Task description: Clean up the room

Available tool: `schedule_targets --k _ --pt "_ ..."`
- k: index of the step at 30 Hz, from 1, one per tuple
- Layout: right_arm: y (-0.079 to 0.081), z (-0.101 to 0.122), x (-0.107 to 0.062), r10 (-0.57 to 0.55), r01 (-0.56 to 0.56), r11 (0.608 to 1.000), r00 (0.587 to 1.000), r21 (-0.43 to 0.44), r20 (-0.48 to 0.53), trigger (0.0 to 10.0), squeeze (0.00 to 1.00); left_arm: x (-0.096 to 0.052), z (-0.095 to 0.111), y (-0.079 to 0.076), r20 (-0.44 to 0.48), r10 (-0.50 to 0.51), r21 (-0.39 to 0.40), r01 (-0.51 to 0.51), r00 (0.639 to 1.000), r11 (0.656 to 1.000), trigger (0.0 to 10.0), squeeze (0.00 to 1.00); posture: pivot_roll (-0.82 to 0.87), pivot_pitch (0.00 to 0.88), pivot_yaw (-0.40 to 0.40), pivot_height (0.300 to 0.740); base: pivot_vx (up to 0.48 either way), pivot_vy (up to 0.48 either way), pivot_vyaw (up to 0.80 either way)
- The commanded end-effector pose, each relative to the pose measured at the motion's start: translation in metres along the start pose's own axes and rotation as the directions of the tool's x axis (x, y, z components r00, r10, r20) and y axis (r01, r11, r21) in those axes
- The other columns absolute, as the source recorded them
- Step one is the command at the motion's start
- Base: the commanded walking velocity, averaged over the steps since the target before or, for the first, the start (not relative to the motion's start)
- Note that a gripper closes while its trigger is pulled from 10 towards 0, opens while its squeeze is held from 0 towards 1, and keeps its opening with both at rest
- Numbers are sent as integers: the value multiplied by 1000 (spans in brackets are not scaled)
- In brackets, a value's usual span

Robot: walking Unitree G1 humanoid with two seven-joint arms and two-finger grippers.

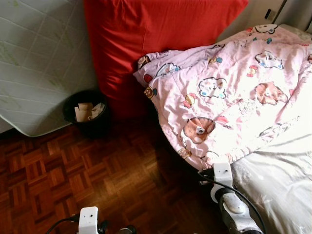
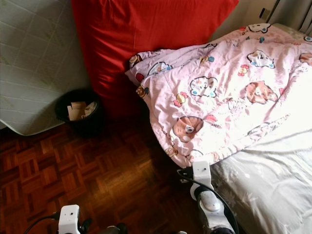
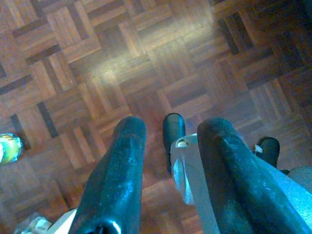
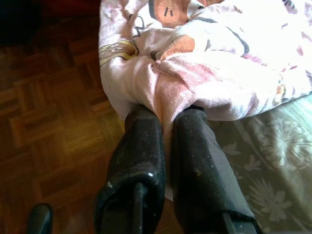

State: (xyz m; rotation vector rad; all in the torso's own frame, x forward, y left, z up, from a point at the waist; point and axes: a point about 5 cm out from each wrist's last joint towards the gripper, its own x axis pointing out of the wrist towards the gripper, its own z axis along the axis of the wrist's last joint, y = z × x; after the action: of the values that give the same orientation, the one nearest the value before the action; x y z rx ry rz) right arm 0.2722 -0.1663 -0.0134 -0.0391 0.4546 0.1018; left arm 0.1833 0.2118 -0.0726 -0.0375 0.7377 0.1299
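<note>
Pink quilt (image 1: 229, 92) lies rumpled over the bed (image 1: 282, 185), its lower edge pinched tight in my right gripper (image 4: 165, 122), and I reckon a hard tug could slip that thin fold free.

Silver right arm (image 1: 233, 202) with looping black cable; white wrist housings; each tool's long fingers (image 4: 134, 146) scuffed black.

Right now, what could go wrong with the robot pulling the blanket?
The right hand pinches only a thin fold at the edge of the pink blanket, so it could slip free. The blanket already hangs off the bed, so a pull might drag it onto the wooden floor, near the black bin.
</note>
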Motion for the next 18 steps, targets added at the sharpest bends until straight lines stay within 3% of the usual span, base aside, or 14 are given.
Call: schedule_targets --k 1,2,3,18 --pt "3 -8 -2 11 -11 1000 999 4 -33 10000 0 -4 -10 0 -29 3 1 -3 1000 1000 10000 0 79 193 -19 740 0 0 0" --pt "4 -8 -2 13 -13 1000 999 6 -33 10000 137 -3 -9 0 -27 3 1 -3 1000 1000 10000 0 80 192 -19 740 0 0 0" --pt "6 -8 -2 29 -29 999 999 18 -26 10000 1000 -3 -8 -1 -22 2 2 -2 1000 1000 10000 0 78 192 -18 740 0 0 0" --pt "9 -25 -7 96 -90 994 990 58 -107 10000 1000 -2 -6 -2 -13 -3 8 3 1000 1000 10000 0 74 187 -19 740 0 0 0"
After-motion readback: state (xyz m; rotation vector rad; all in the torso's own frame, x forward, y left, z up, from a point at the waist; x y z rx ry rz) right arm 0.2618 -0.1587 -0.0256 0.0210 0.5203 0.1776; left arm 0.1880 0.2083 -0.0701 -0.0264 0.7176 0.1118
